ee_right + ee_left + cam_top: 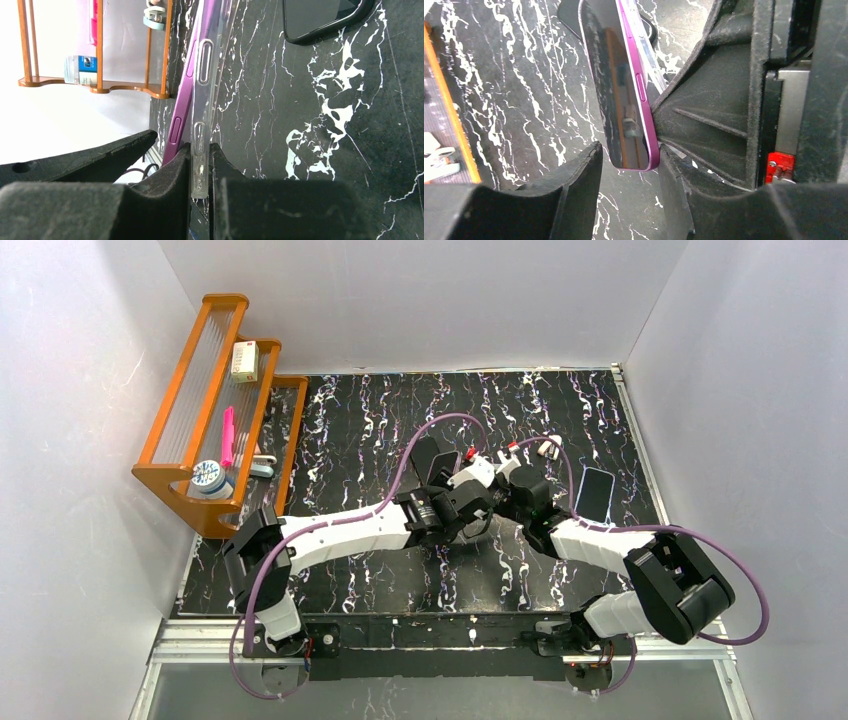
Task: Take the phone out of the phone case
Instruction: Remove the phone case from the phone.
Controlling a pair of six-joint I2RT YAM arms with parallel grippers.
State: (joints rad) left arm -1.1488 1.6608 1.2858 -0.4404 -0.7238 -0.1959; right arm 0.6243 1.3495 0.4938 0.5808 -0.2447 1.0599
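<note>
**Figure 1. Phone and clear case held on edge between 2 arms, part-way through separation**

Top view: both arms meet over the middle of the desk (380, 420), and the task's things are held there, raised off the surface.

Right wrist view: the right gripper (200, 172) is clenched on the lower rim of the transparent phone case (204, 100). Its fingers (172, 180) press the thin wall from both sides. This probably anchors the case so that the phone can be drawn out of it. The purple-edged phone (624, 90) stands nearly upright just beside the case, and the 2 splay apart toward the fingers, so this end appears already unseated.

Left wrist view: the left gripper (630, 152) straddles the phone's lower corner without clamping it. 1 finger meets the purple edge, while the other stands off across a narrow gap on the screen side. This placement looks like preparation for a grip on the phone alone, opposite the anchored case.

Hidden or unclear:
- In the top view the wrists mask the meeting point, so neither phone nor case can be made out.
- Both wrist views cut off the phone's far end, so how much is seated in the case cannot be told.
- A dark slab (320, 20) on the desk is cropped by the frame, and it could be a phone or a case.
- The orange rack (190, 370) holds a small box, a bottle and a pink item whose exact kind is unclear.
</note>
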